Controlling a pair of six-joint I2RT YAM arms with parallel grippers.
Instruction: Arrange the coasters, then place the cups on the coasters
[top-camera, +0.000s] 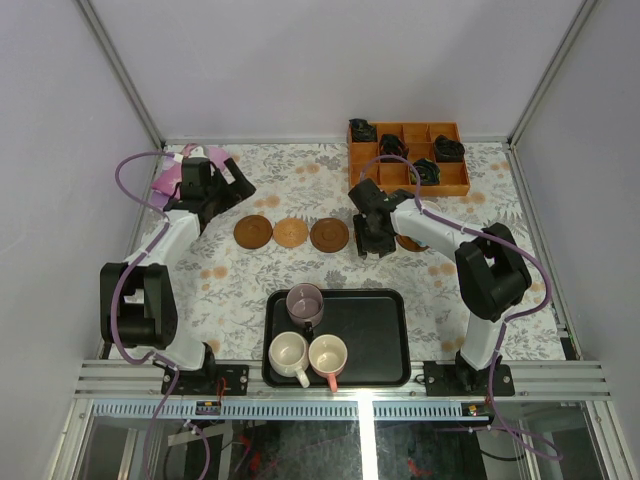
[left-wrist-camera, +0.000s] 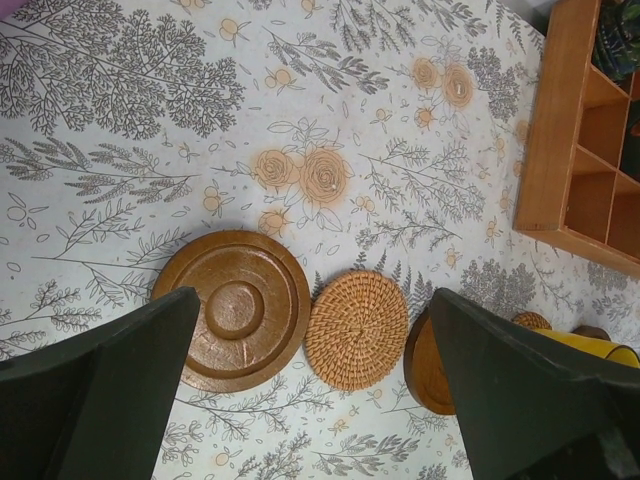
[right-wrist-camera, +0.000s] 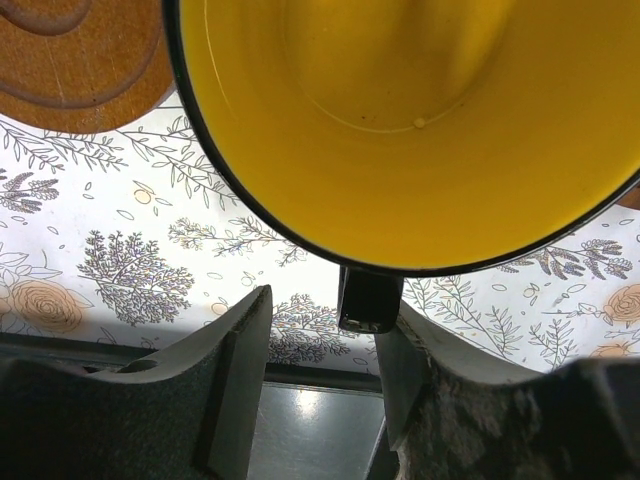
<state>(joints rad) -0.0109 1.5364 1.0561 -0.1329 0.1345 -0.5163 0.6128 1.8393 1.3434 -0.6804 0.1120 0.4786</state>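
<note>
Yellow cup (right-wrist-camera: 420, 130) fills the right wrist view, mouth towards the camera. A dark stub (right-wrist-camera: 368, 300) under its rim, probably the handle, sits between the jaws of the right arm (top-camera: 440, 235). Those jaws stand apart and are not clamped: one finger is close to the stub, while bare counter (top-camera: 300, 180) shows between the stub and the other finger. The cup stands by itself and does not hang from the jaws.

A dark coaster (right-wrist-camera: 70, 60) lies just beside the cup. From above, three coasters (top-camera: 291, 233) form a row, and a fourth coaster (top-camera: 408, 243) is half hidden under the right arm.

The step looks like handling this cup onto a coaster. To do it well, the jaws should meet the stub squarely so the cup cannot swing. The cup should then stay level, come down centred on the disc, and be let go only once its base sits flat. A sideways brush could shove the thin neighbouring coaster out of line.

Three more cups (top-camera: 305, 303) wait in the tray (top-camera: 380, 330). The left arm (top-camera: 175, 235) hovers near the row's far end, jaws wide apart and holding nothing.
</note>
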